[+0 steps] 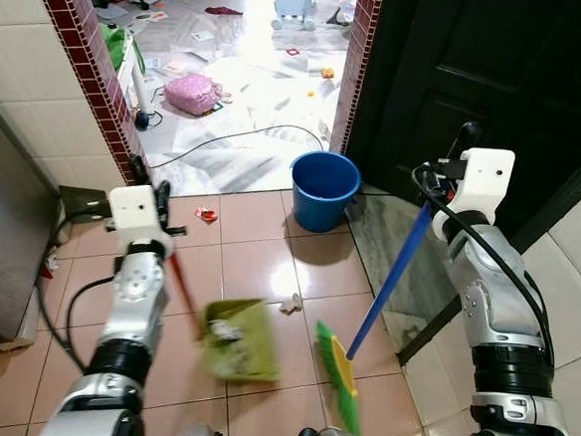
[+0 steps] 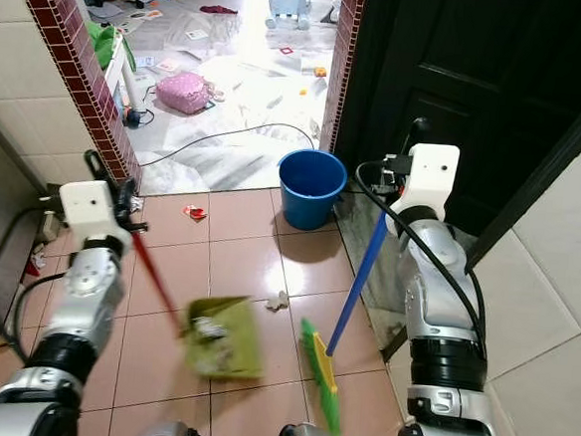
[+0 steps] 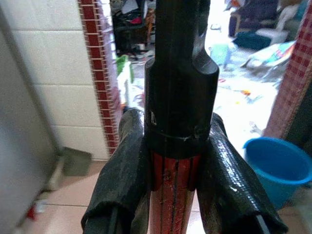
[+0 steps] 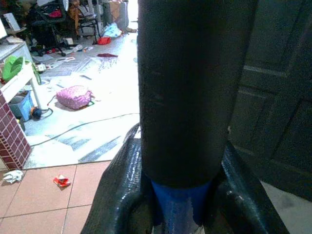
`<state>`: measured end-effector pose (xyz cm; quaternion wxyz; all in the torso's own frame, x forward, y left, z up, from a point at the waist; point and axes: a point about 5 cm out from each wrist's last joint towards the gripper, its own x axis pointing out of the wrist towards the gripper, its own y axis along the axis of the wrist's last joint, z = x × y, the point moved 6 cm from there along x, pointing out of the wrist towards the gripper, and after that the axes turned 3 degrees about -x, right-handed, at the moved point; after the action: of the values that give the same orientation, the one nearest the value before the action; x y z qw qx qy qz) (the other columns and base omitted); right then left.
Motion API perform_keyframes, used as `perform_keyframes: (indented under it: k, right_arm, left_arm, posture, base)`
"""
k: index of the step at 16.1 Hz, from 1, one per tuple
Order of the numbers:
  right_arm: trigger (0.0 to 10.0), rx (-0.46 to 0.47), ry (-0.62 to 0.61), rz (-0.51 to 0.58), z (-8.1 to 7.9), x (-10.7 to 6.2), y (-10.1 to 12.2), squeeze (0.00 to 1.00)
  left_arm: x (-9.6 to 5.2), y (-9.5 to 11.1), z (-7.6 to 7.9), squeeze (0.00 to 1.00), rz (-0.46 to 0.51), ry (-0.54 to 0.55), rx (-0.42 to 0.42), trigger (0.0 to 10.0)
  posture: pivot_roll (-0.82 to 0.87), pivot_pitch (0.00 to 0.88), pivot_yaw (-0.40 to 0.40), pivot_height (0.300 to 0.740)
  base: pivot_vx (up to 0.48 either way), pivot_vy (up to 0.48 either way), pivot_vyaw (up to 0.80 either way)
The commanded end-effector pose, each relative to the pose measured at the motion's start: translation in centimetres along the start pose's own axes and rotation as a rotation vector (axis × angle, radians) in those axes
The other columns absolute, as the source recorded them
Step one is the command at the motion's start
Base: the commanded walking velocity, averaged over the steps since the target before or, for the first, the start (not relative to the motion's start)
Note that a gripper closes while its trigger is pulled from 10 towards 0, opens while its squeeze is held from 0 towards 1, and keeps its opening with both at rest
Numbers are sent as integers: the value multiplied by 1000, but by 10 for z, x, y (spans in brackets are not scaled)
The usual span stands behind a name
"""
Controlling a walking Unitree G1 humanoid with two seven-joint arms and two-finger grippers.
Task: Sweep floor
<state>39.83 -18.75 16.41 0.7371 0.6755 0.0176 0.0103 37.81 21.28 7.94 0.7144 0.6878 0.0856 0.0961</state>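
Left tool (image 3: 171, 195) is clamped on the red dustpan handle (image 1: 180, 288); the green dustpan (image 1: 241, 338) sits below it on the tiled floor (image 1: 257, 266). Right tool (image 4: 181, 204) grips the blue broom handle (image 1: 391, 283); the green broom head (image 1: 338, 375) lies below, beside the dustpan.

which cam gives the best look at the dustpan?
Right eye view: the green dustpan lies whole on the tiles with litter in it, its red handle running up to the left end effector. Left eye view shows it too, more blurred. Left wrist view catches just the handle clamped between the fingers.
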Motion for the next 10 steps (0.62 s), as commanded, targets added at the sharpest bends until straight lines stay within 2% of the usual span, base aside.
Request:
perform_keyframes:
  k: [1, 4, 6, 9, 10]
  right_arm:
    - [10000, -58, 18, 96, -5, 1, 22, 0]
    - [10000, -159, 16, 132, -8, -1, 26, 0]
    - [10000, -174, 54, 198, -20, -2, 35, 0]
    - [10000, -180, 59, 226, -22, -9, 35, 0]
    - [10000, -193, 55, 226, -22, -10, 33, 0]
  left_arm:
    - [1, -1, -10, 0, -13, 32, 25, 10000]
    - [-3, -1, -12, 0, -21, 29, 38, 10000]
    - [-7, -5, -9, 0, -27, 33, 42, 10000]
    - [-10, 7, 4, 0, 13, -19, -13, 10000]
    - [-11, 10, 7, 0, 22, -31, -25, 10000]
  posture:
    - [-142, 10, 22, 740]
    - [-130, 37, 24, 740]
    - [-126, 53, 15, 740]
    - [-124, 56, 13, 740]
    - [-124, 58, 12, 740]
  base:
    - [0, 0, 0]
    - [0, 0, 0]
    - [0, 0, 0]
    - [0, 0, 0]
    - [281, 0, 0]
